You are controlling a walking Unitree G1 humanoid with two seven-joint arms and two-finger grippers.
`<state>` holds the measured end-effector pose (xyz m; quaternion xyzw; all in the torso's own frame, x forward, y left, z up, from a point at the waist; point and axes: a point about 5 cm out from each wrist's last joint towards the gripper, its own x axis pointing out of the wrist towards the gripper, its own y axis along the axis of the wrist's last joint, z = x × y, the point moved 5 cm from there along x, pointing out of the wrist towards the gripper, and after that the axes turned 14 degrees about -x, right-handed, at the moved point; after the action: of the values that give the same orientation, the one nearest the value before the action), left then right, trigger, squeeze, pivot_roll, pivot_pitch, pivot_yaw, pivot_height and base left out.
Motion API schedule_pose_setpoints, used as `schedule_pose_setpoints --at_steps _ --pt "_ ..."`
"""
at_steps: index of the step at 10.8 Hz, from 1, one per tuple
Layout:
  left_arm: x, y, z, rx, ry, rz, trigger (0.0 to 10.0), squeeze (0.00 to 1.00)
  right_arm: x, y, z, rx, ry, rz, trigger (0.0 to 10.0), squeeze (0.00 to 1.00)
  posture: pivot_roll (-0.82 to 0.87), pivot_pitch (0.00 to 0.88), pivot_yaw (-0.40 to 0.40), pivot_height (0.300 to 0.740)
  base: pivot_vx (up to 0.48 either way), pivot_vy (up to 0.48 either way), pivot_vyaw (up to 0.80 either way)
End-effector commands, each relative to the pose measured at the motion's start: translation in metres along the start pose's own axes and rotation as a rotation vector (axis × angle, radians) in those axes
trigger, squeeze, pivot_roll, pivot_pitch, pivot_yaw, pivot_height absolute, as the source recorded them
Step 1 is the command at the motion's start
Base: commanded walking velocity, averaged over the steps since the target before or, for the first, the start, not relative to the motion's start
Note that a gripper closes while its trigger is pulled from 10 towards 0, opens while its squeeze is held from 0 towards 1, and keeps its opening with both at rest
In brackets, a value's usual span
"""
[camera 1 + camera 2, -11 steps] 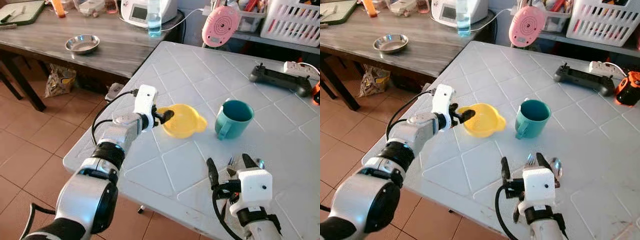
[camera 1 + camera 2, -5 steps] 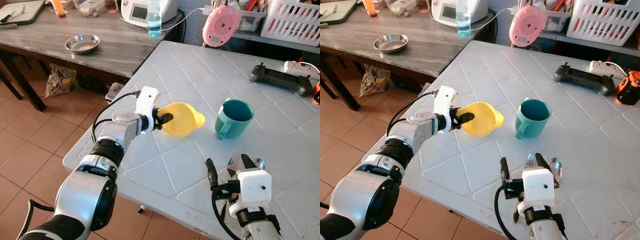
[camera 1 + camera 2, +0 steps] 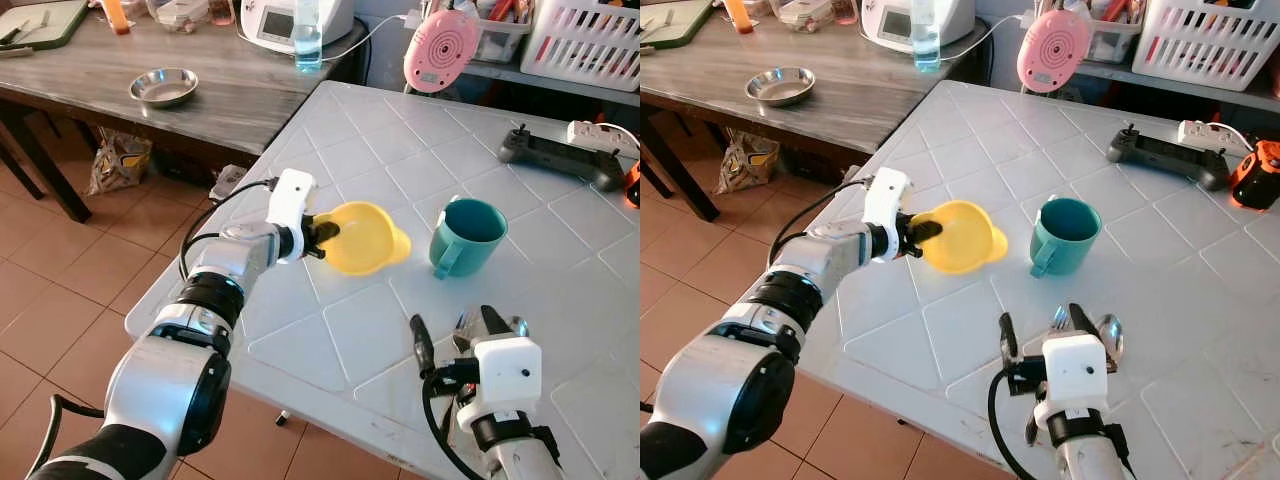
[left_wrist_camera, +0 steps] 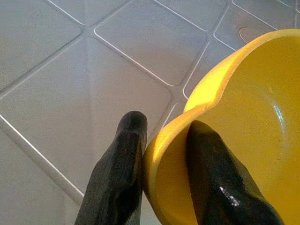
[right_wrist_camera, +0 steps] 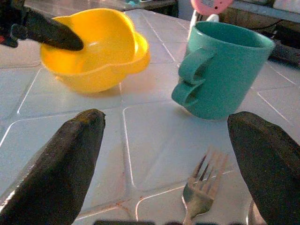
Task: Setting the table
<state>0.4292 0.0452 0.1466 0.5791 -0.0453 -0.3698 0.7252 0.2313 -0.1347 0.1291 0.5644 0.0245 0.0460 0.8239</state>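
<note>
Fingers (image 4: pixel 117 183) of the left gripper (image 4: pixel 161 140) pinch the rim of the yellow bowl (image 4: pixel 234 131) in the left wrist view, one black finger outside the wall and one inside, with the white table (image 4: pixel 70 70) beneath.

From the left eye, the left gripper (image 3: pixel 322 236) holds that bowl (image 3: pixel 365 238) tilted near the table's left part, just left of the teal mug (image 3: pixel 464 236). Farther back lie a black controller (image 3: pixel 560 158) and a pink round device (image 3: pixel 441 50); a steel dish (image 3: pixel 164 87) sits on the wooden table (image 3: pixel 230 100).

In the right wrist view, the right gripper (image 5: pixel 173 140) has its fingers spread wide over a fork (image 5: pixel 199 187), with mug and bowl beyond.
</note>
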Motion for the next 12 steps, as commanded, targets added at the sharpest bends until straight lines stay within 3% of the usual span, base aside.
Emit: schedule_pose_setpoints --at_steps 1,2,5,6,7,9,10,12 --pt "-0.001 -0.008 -0.009 0.013 0.056 -0.045 10.0 0.0 -0.002 0.0 -0.003 0.011 0.021 0.0 10.0 0.0 -0.02 0.124 0.023 0.74 0.0 0.0 0.0" --pt "-0.001 -0.007 -0.009 -0.002 0.062 -0.031 10.0 1.0 -0.003 0.001 -0.002 0.009 0.022 0.003 10.0 0.0 -0.02 0.124 0.023 0.74 0.0 0.0 0.0" --pt "-0.001 -0.009 -0.011 -0.046 0.087 -0.03 10.0 1.0 0.001 0.006 0.0 0.016 0.022 0.025 10.0 0.0 -0.02 0.128 0.027 0.74 0.0 0.0 0.0" --pt "-0.001 -0.012 -0.011 -0.04 0.096 -0.064 10.0 0.27 0.002 0.006 0.001 0.014 0.023 0.027 10.0 0.0 -0.02 0.129 0.027 0.74 0.0 0.0 0.0" --pt "-0.002 -0.014 -0.011 -0.049 0.096 -0.08 10.0 0.0 0.002 0.006 0.001 0.013 0.023 0.028 10.0 0.0 -0.02 0.129 0.03 0.74 0.0 0.0 0.0" --pt "-0.005 -0.002 -0.01 -0.072 0.073 -0.062 10.0 0.0 0.002 0.006 0.0 0.014 0.022 0.028 10.0 0.0 -0.01 0.129 0.031 0.74 0.0 0.0 0.0" --pt "-0.008 0.013 -0.01 -0.06 0.083 -0.017 10.0 1.0 0.003 0.006 -0.001 0.013 0.026 0.028 10.0 0.0 -0.01 0.129 0.032 0.74 0.0 0.0 0.0" --pt "-0.011 0.027 -0.008 -0.005 0.084 0.015 10.0 1.0 0.004 0.005 -0.002 0.012 0.03 0.03 10.0 0.0 -0.01 0.129 0.032 0.74 0.0 0.0 0.0"
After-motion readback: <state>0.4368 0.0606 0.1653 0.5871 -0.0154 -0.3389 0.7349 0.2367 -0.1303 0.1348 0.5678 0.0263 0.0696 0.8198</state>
